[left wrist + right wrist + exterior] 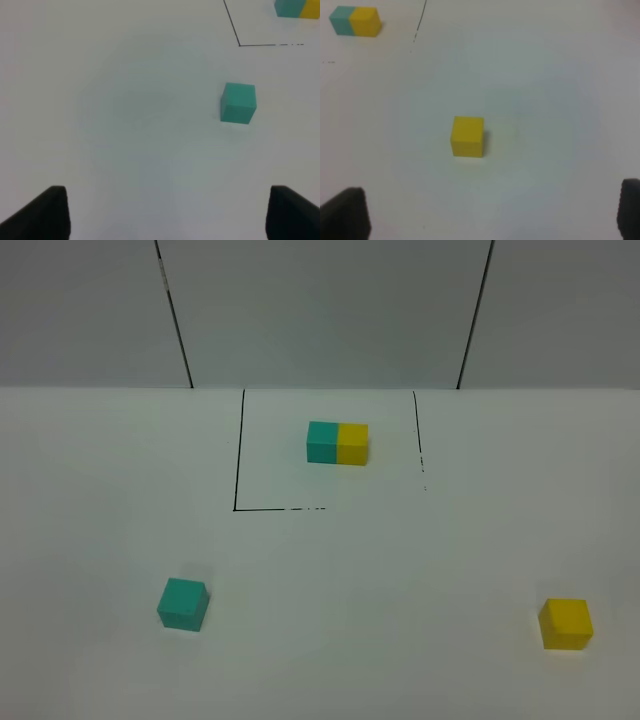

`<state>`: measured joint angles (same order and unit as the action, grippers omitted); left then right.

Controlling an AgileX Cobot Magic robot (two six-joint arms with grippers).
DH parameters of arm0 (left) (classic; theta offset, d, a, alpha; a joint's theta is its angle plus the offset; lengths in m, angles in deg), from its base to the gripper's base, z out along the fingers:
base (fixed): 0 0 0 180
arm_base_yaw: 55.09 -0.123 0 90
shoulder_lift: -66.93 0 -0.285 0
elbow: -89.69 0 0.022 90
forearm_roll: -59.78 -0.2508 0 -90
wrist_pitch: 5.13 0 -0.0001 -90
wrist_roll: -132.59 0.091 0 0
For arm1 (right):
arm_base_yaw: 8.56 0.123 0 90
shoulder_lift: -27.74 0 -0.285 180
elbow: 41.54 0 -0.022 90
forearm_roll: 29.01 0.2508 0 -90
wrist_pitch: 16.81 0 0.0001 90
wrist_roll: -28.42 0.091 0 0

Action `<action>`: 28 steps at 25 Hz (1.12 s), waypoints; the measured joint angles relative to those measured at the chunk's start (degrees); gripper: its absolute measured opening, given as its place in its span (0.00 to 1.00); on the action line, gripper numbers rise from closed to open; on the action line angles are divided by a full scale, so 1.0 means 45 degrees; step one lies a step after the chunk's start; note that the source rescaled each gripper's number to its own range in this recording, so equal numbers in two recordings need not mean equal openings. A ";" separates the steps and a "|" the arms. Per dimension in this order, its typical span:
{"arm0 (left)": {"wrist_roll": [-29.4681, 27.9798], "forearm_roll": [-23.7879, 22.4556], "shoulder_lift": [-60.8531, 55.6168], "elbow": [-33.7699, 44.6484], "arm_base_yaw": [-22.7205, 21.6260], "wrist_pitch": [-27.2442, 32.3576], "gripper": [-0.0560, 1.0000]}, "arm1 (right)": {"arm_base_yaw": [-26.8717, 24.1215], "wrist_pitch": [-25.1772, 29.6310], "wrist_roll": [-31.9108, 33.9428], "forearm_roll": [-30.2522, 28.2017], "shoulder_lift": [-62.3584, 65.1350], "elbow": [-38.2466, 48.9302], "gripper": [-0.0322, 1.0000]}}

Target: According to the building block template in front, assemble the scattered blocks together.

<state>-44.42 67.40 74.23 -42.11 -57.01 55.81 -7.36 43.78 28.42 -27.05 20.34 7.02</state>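
Observation:
The template bar (337, 442), teal on the left and yellow on the right, lies inside a black-lined square at the back middle; it also shows in the left wrist view (297, 8) and the right wrist view (355, 21). A loose teal cube (182, 603) sits at the front left and shows in the left wrist view (238, 103). A loose yellow cube (566, 623) sits at the front right and shows in the right wrist view (467, 136). My left gripper (167, 215) is open and empty, well short of the teal cube. My right gripper (492, 215) is open and empty, short of the yellow cube. Neither gripper shows in the high view.
The white table (330, 640) carries a black outline (238, 465) around the template. A grey wall with two dark seams (175, 315) stands behind the table's far edge.

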 joint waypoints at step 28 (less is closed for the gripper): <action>0.0012 0.0000 0.0000 0.0000 0.0000 0.0000 0.87 | 0.0000 0.0000 0.0000 0.0000 0.0000 0.0000 1.00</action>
<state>-44.37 67.40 74.23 -42.11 -57.01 55.81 -7.36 43.78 28.42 -27.05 20.34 7.02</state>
